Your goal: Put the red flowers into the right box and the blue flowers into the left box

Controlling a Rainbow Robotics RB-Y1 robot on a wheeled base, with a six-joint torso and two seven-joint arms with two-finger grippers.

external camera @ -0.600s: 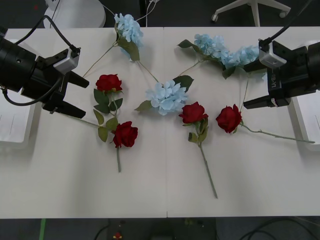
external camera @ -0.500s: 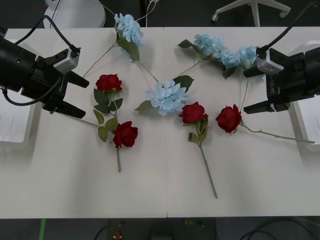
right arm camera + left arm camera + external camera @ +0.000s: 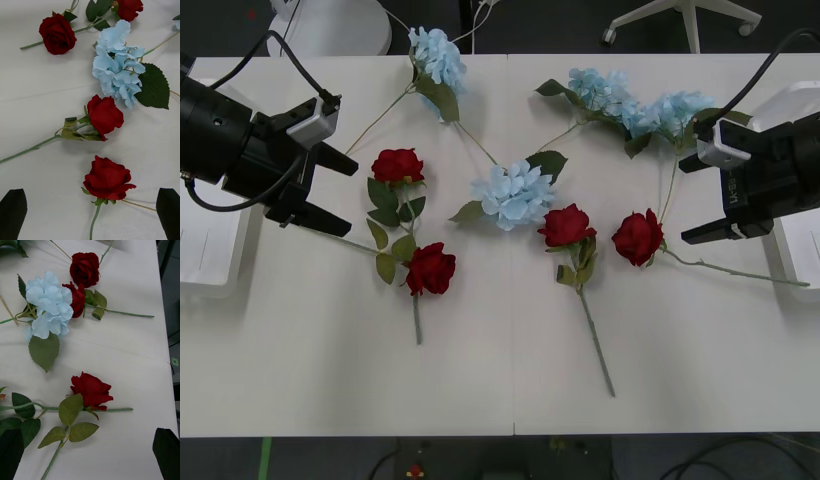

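1. The right gripper (image 3: pixel 712 198) hovers over the table's right side with its black fingers (image 3: pixel 168 210) spread wide and holding nothing. The nearest rose (image 3: pixel 108 178) lies just ahead of the gap between them, its bud facing away from the jaws and its stem (image 3: pixel 735 270) trailing under the arm toward the right box (image 3: pixel 805 105). It looks lined up as the first pick.

2. The left gripper (image 3: pixel 330 190) waits over the table's left side, its fingers (image 3: pixel 167 452) also wide apart and empty. A leafy rose (image 3: pixel 91 390) lies across the gap just beyond the tips, stem running sideways, so a close on the stem seems feasible.

3. Farther from the right fingers, a second rose (image 3: pixel 104 115) lies with its stem pointing away to one side. Past it a pale-blue head (image 3: pixel 116 67) rests beside a broad green leaf. It probably needs the left arm, since blue goes left.

4. Beyond the left fingers sits the upper-left rose (image 3: pixel 397 165). Its stem runs under the nearer rose's head, so one could drag the other.

5. Farthest off, two blue heads (image 3: pixel 630 105) lie touching near the table's back edge, and a fourth blue head (image 3: pixel 437 55) sits at the back left.

6. The left box (image 3: pixel 205 245) sits behind the left arm, off the table's left edge. No flower is visible in either box; sorting appears not yet begun.
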